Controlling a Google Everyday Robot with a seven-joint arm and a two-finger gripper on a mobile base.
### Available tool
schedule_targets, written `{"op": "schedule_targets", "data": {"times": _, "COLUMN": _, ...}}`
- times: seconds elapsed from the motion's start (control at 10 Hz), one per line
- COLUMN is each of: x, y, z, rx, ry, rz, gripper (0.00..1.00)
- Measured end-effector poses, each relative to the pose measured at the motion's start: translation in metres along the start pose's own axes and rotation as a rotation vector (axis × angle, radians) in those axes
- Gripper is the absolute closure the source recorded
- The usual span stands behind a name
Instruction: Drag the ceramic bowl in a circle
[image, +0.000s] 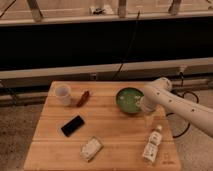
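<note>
looking down on a wooden table, arm at the green bowl

i see the ceramic bowl (126, 99) right of centre, near the back edge of the wooden table (115, 140). my gripper (146, 106) is at the bowl's right rim; i cannot tell how wide it stands. a white cup (63, 94) sits back left, a black phone (73, 125) mid-left, a pale packet (91, 148) at the front, and a small bottle (152, 144) front right.

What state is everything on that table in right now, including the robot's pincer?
ceramic bowl: upright on the table.
pincer: at the bowl's right rim.
white cup: upright.
phone: lying flat, dark.
bottle: cap on; standing or lying, unclear.
white packet: lying flat.
</note>
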Motion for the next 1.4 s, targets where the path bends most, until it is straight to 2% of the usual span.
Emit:
{"op": "schedule_targets", "data": {"times": 0.4, "x": -0.003, "y": 0.001, "z": 0.002, "rx": -0.011, "ry": -0.008, "rz": -0.015, "gripper": 0.66}}
{"op": "schedule_targets", "data": {"times": 0.6, "x": -0.013, "y": 0.004, "z": -0.003, "rx": -0.015, "ry": -0.001, "rz": -0.034, "gripper": 0.88}}
{"op": "schedule_targets", "data": {"times": 0.8, "x": -0.025, "y": 0.013, "z": -0.009, "rx": -0.010, "ry": 0.002, "rz": -0.069, "gripper": 0.99}}
{"op": "schedule_targets", "data": {"times": 1.0, "x": -0.039, "y": 0.024, "z": -0.012, "rx": -0.007, "ry": 0.003, "rz": -0.085, "gripper": 1.00}}
{"op": "schedule_targets", "data": {"times": 1.4, "x": -0.072, "y": 0.016, "z": -0.014, "rx": 0.004, "ry": 0.010, "rz": -0.149, "gripper": 1.00}}
